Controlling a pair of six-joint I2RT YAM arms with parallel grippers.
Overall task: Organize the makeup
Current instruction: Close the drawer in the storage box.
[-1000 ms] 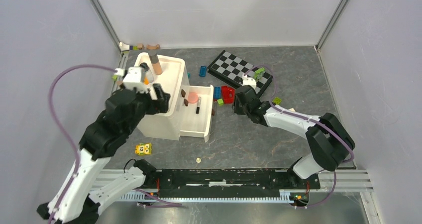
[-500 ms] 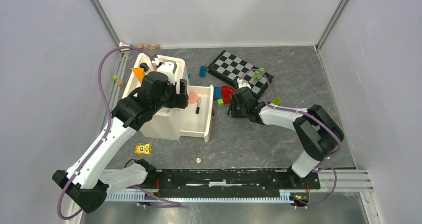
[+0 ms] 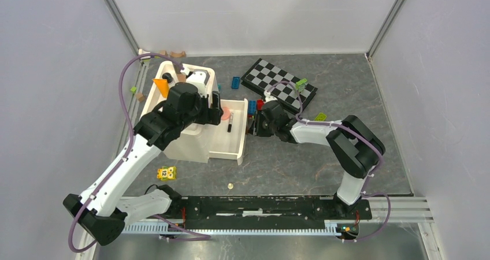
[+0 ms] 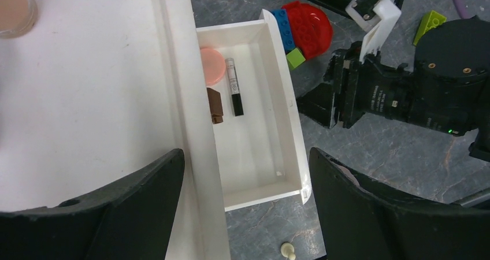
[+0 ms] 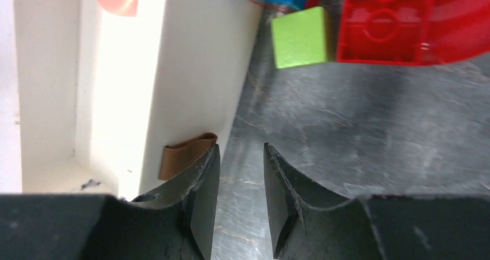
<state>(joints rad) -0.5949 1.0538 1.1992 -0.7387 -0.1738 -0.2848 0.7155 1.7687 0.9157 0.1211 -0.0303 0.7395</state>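
White drawer (image 4: pixel 271 69) holds the pink disc (image 4: pixel 212 66), with the thin black pencil (image 4: pixel 234 86) at its 4 o'clock and a brown piece (image 4: pixel 215 105) at its 6. My left gripper (image 4: pixel 245 156) hangs above, jaws wide and empty. My right gripper (image 5: pixel 240 150), at the drawer's 3 o'clock, is slightly parted on nothing, with a brown band (image 5: pixel 185 156) just beside it.

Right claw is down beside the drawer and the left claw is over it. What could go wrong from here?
1. The right claw sits tight against the drawer, next to the brown piece at its outer wall. Closing there could catch the wall or shove the drawer.
2. The left claw hovers open above that drawer, close to the right arm, so the arms might collide.
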